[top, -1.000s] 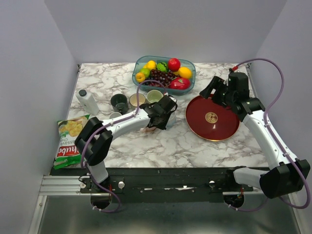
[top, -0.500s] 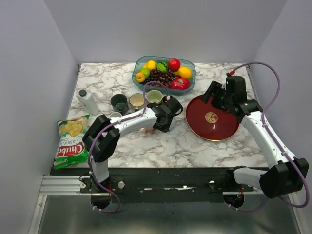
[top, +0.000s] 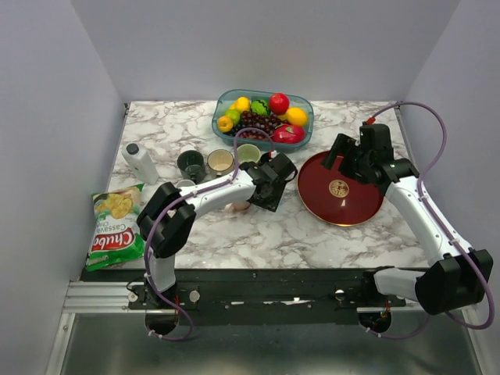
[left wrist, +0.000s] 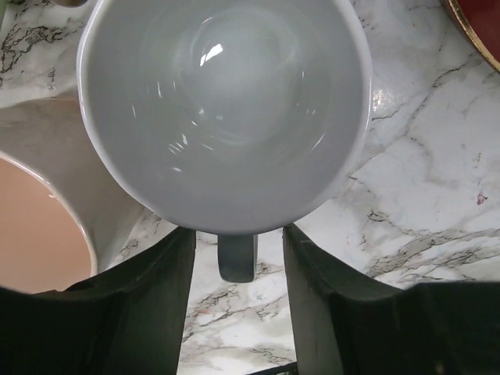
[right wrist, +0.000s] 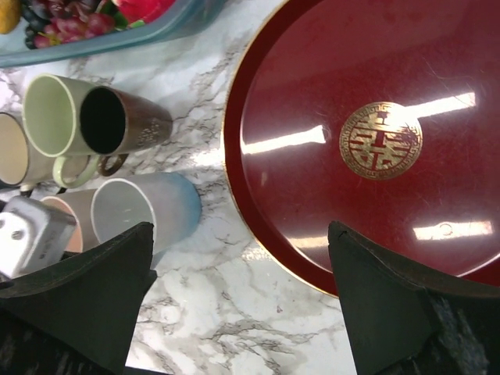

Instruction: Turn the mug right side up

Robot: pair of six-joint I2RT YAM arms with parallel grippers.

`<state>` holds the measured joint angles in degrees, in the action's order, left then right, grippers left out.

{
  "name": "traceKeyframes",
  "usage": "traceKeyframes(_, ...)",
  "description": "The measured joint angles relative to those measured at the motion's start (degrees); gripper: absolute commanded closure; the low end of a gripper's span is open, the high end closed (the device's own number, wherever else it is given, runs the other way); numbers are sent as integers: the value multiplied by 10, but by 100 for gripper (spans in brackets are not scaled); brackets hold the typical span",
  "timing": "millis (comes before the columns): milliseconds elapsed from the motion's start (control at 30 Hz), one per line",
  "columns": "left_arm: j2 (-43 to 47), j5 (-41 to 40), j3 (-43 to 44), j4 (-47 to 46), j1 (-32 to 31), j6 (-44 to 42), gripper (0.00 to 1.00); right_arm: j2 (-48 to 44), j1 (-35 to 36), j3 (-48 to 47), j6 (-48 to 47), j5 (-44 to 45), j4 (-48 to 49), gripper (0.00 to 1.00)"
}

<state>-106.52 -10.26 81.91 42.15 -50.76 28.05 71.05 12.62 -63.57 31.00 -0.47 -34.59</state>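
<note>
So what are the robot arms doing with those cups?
The left gripper is over a pale mug that stands mouth up on the table, beside other cups. Its fingers sit apart on either side of the handle, not pinching it. The right gripper hangs open above the red plate, holding nothing.

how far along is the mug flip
Done: the mug stands mouth up on the table, its inside showing. In hand: the left pincer is open, its fingers either side of the handle with gaps, so nothing is gripped. Left: likely just pulling that arm away. The right pincer is open and empty.
</note>
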Motion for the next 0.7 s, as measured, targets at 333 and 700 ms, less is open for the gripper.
traceKeyframes(333, 31, 7, 22, 37, -4, -9, 1, 4, 0, -13, -5, 11, -22, 0)
traceKeyframes(700, 113, -75, 225, 121, -4, -33, 1, -7, -1, -88, -7, 13, -59, 0)
